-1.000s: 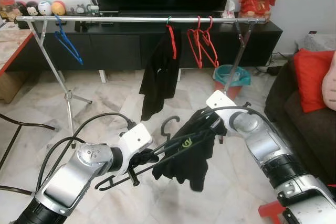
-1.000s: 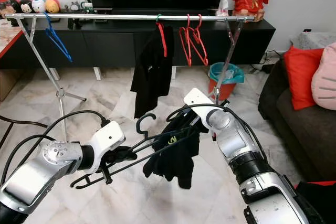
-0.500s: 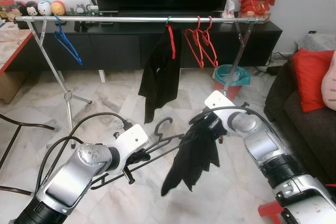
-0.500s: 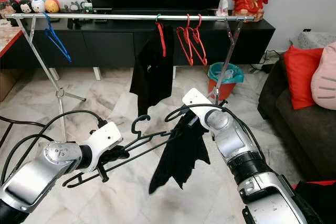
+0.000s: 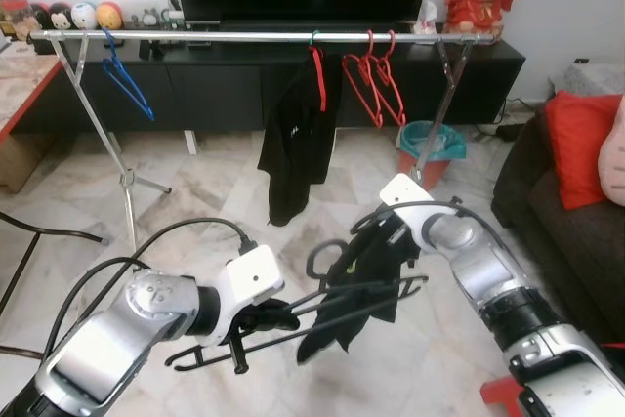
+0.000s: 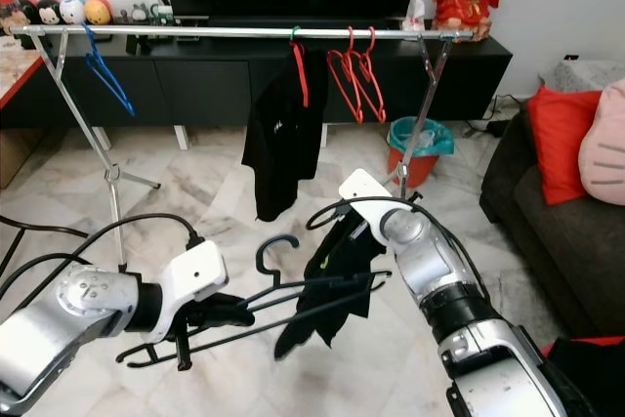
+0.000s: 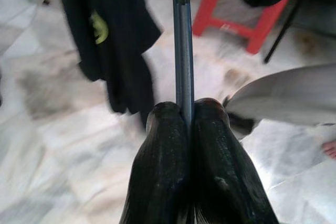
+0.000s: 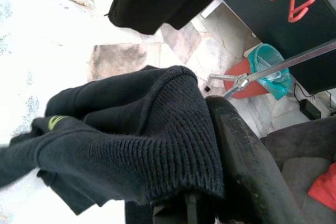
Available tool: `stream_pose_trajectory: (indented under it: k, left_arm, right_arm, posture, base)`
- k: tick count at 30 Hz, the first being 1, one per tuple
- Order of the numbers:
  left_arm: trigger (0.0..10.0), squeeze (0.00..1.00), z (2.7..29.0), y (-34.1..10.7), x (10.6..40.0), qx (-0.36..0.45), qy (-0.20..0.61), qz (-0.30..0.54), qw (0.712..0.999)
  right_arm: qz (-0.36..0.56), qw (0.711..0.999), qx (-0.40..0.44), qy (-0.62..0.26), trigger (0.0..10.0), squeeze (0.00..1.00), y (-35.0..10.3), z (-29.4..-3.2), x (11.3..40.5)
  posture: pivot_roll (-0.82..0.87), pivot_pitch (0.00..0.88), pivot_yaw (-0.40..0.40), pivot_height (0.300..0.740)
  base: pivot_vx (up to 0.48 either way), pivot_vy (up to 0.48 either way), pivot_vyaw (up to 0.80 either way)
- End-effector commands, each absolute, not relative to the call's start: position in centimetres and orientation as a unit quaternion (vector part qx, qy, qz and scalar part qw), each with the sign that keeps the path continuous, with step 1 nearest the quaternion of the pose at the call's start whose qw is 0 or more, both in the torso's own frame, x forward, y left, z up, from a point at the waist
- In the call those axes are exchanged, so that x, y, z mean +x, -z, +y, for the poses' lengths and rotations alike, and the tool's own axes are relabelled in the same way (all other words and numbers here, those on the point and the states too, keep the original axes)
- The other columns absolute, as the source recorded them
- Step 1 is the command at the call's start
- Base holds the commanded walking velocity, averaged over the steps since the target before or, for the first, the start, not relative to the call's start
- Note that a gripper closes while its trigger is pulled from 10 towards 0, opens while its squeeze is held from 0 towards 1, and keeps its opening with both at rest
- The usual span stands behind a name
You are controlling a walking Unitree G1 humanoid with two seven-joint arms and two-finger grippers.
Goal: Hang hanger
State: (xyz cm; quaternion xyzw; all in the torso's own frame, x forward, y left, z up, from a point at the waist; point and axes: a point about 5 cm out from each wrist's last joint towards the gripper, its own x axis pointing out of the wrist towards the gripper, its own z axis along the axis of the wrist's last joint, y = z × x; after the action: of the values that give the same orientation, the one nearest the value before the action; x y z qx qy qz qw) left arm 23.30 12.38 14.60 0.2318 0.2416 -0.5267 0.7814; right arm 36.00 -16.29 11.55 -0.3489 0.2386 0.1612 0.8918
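Marble floor (image 5: 195, 183), black TV cabinet (image 5: 225, 85), dark sofa (image 5: 576, 231).

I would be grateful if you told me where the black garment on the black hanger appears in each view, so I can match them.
Left eye view: black garment, lower centre, by the right gripper.
Right eye view, lower centre.
Left wrist view, beyond the shut fingers clamping the black hanger.
Right wrist view, draped over a finger.
Shared landmark: its yellow-green logo.
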Motion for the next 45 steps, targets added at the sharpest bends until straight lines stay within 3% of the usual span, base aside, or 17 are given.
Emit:
stream_pose_trajectory:
  k: [1,2,8,17,30,45]
  left_arm:
    - [10.0,0.00,12.6,-14.6,24.1,0.250,0.495,0.248,0.794]
    - [10.0,0.00,12.2,-14.5,24.6,0.254,0.477,0.246,0.804]
    - [10.0,0.00,9.1,-15.1,23.3,0.234,0.533,0.223,0.782]
    - [10.0,0.00,7.3,-14.5,22.9,0.224,0.541,0.227,0.778]
    - [10.0,0.00,5.1,-13.1,26.3,0.196,0.413,0.241,0.856]
    - [10.0,0.00,5.8,-12.9,26.3,0.212,0.370,0.264,0.865]
  right_arm:
    - [0.214,0.900,-0.348,-0.150,10.0,0.00,-13.3,-16.1,36.8]
    - [0.213,0.902,-0.346,-0.148,10.0,0.00,-13.3,-16.1,36.8]
    - [0.215,0.904,-0.337,-0.153,10.0,0.00,-13.0,-15.4,36.8]
    - [0.207,0.909,-0.321,-0.167,10.0,0.00,-13.0,-14.0,36.9]
    - [0.178,0.923,-0.299,-0.164,10.0,0.00,-14.5,-12.2,37.7]
    - [0.160,0.944,-0.276,-0.083,10.0,0.00,-15.9,-13.8,39.3]
  posture:
    - [0.12,0.000,-0.056,0.740]
    - [0.12,0.000,-0.054,0.740]
    - [0.12,0.000,-0.052,0.740]
    - [0.13,0.000,-0.049,0.740]
    - [0.13,0.000,-0.047,0.740]
    - [0.14,0.000,-0.049,0.740]
  base:
    - [0.000,0.000,0.00]
    - [0.000,0.000,0.00]
    - [0.000,0.000,0.00]
    - [0.000,0.000,0.00]
    - [0.000,0.000,0.00]
    - [0.000,0.000,0.00]
